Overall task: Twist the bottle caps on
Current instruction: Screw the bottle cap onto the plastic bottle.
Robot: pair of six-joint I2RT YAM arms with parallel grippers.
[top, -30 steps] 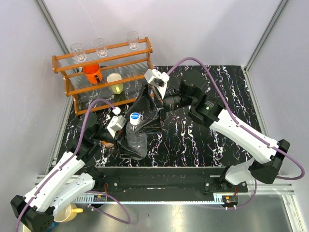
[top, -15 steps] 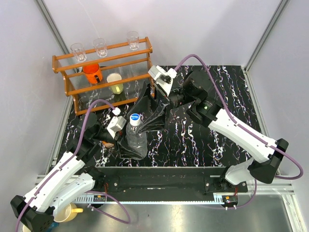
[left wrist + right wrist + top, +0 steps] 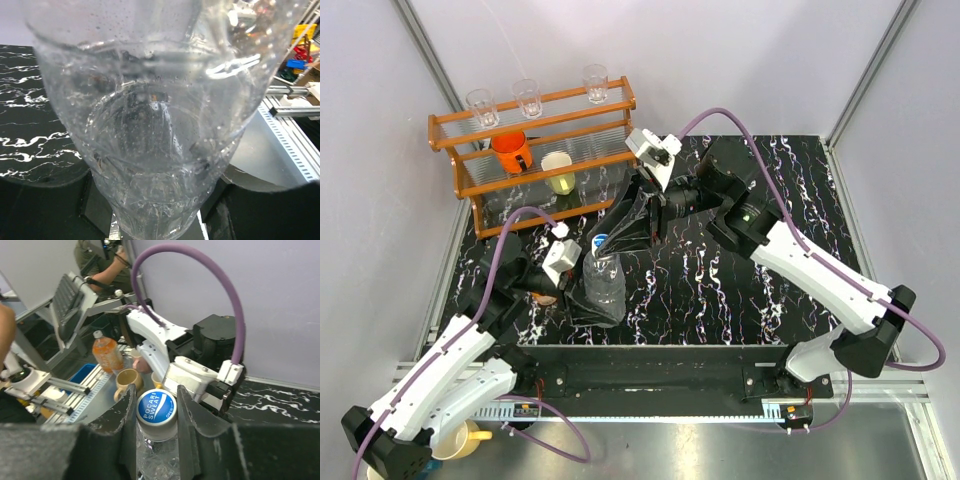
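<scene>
A clear plastic bottle is held above the black marble table, with my left gripper shut on its lower body. In the left wrist view the bottle fills the frame, and my left gripper shows only as dark fingers on either side of it. The blue-and-white cap sits on the bottle's neck. My right gripper has one finger pressed on each side of the cap. From above, my right gripper hides part of the cap. Something small and orange peeks out under the left wrist.
A wooden rack at the back left carries three clear glasses, an orange mug and a pale cup. In the right wrist view, an orange drink bottle and beige mugs stand beyond the table's near edge.
My right gripper is still at the top of the bottle, and its jaws have closed round the cap. The left arm and the bottle have stayed put.
</scene>
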